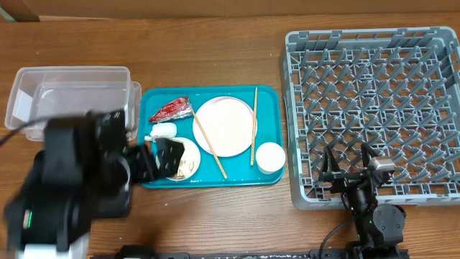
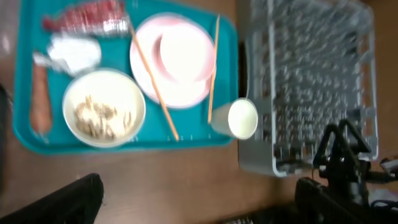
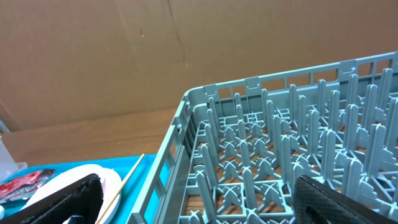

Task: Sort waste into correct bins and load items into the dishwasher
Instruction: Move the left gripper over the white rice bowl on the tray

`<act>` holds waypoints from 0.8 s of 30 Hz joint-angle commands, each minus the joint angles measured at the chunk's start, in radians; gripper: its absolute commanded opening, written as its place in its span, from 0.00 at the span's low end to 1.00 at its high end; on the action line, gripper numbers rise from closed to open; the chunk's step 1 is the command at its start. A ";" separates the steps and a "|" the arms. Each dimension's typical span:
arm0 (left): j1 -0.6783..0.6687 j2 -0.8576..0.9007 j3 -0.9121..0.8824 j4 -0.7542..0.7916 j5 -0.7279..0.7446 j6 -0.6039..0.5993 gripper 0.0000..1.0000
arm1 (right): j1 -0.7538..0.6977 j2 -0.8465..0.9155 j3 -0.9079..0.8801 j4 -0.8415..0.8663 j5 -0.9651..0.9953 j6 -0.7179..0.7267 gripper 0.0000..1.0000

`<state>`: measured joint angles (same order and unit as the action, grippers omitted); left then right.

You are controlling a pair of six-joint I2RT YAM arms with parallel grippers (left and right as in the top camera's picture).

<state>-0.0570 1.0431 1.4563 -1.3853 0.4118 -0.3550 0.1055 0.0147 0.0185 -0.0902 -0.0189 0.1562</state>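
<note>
Overhead view: a teal rectangular plastic tray (image 1: 267, 101) lies mid-table, with a large square grey plastic dish rack (image 1: 374, 108) of lattice base and upright pegs at its 3 o'clock and a clear rectangular plastic tub (image 1: 68, 97) at its 10 o'clock. A pale pinkish-white round plate (image 1: 224, 126) sits at the tray's centre. A crumpled red-and-white wrapper (image 1: 171, 109) lies in the tray's 10 o'clock corner, and a small crumpled white tissue (image 1: 164, 131) is just below it at 9 o'clock. At 7 o'clock stands a white round bowl (image 2: 104, 107) holding loose pale rice-like scraps (image 2: 99, 117). A small white cup (image 1: 270, 157) stands at 4 o'clock, near the rack. One thin wooden chopstick (image 1: 208, 142) slants across the plate's left edge from 11 to 5 o'clock. The other chopstick (image 1: 254, 126) runs nearly straight along the plate's right edge, its lower end beside the cup. The left gripper (image 2: 199, 186), blurred from overhead, hovers over the bowl's corner of the tray with its jaws spread wide and nothing between them. The right gripper (image 1: 350, 162) sits at the rack's 6 o'clock rim, its jaws also wide apart and empty.
</note>
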 commanded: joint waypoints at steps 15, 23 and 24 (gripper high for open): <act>-0.291 0.372 -0.074 -0.031 -0.478 -0.121 0.04 | 0.004 -0.012 -0.011 0.006 0.002 -0.008 1.00; -0.415 0.394 -0.154 0.097 -0.564 -0.121 0.17 | 0.004 -0.012 -0.011 0.006 0.002 -0.008 1.00; -0.415 0.399 -0.154 0.103 -0.573 -0.121 0.17 | 0.004 -0.012 -0.011 0.006 0.002 -0.008 1.00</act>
<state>-0.4660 1.4288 1.3121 -1.2953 -0.0681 -0.4583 0.1055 0.0147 0.0185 -0.0906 -0.0193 0.1558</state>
